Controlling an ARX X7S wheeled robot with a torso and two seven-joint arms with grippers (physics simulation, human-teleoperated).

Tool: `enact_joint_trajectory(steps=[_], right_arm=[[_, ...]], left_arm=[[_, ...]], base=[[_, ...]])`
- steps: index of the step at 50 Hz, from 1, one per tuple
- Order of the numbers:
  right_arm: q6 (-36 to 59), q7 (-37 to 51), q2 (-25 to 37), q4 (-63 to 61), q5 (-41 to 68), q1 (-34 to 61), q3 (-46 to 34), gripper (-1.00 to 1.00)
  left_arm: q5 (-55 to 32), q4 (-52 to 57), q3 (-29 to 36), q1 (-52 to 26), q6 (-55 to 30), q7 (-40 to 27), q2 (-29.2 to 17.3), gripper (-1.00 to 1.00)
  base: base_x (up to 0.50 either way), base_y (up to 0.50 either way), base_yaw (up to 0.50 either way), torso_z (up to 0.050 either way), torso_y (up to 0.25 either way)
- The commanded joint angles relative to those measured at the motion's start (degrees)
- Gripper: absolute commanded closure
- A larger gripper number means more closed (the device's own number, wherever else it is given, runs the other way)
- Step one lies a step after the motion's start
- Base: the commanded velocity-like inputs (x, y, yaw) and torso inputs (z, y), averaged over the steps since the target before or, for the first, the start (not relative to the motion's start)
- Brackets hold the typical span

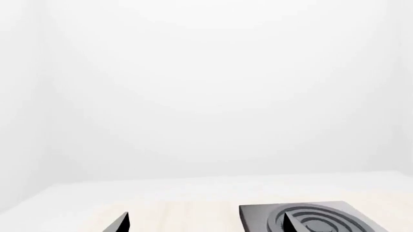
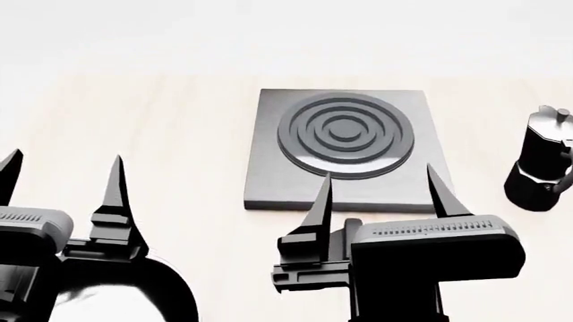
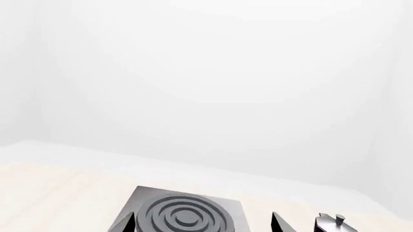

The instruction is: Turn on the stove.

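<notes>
The stove [image 2: 268, 168] is a square grey slab with dark concentric burner rings [image 2: 347, 133], lying flat on the pale wooden table in the middle of the head view. My right gripper [image 2: 383, 191] hovers open over the slab's near edge, its two pointed fingers spread wide and nothing between them. In the right wrist view the stove [image 3: 184, 212] lies between and beyond that gripper's [image 3: 205, 224] tips. My left gripper [image 2: 63, 178] is open too, well to the left of the stove over bare table. In the left wrist view the left gripper [image 1: 205, 224] has the stove [image 1: 258, 217] behind one fingertip.
A black moka pot [image 2: 541, 161] stands upright on the table [image 2: 179, 134] to the right of the stove, a short gap away; its top [image 3: 332, 223] shows in the right wrist view. White walls rise behind the table's far edge.
</notes>
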Motion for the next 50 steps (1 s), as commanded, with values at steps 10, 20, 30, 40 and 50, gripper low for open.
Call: enact_joint_trajectory(steps=[10,20,30,40,50], right_arm=[[0.1,0.4,0.2,-0.1,0.4,0.2,-0.2,-1.0],[0.1,0.7,0.4,-0.2,0.6,0.1,-0.3,-1.0],[0.0,0.8,0.5,0.0,0.9,0.1,-0.3,-1.0],[-2.0,0.5,0.3,1.4,1.7,-0.4,1.0,-1.0],[-3.4,0.2,-1.0,6.9,2.8,-1.0,1.7,-1.0]], left_arm=[[-0.6,-0.2,0.2,-0.1,0.4,-0.2,-0.3,-1.0],[-0.8,0.1,0.2,-0.1,0.2,-0.6,-0.5,-1.0],[-0.9,-0.1,0.4,-0.1,0.5,-0.8,-0.6,-1.0],[-1.5,0.7,0.3,-0.3,-0.2,-1.4,-0.7,-1.0],[-2.1,0.9,-0.2,-0.2,-0.1,-1.6,-1.0,-1.0]], base=[[0.09,0.0,0.0,0.0,0.002],[0.09,0.0,0.0,0.0,0.0],[0.09,0.0,0.0,0.0,0.0],[0.04,0.0,0.0,0.0,0.0],[0.0,0.0,0.0,0.0,0.0]])
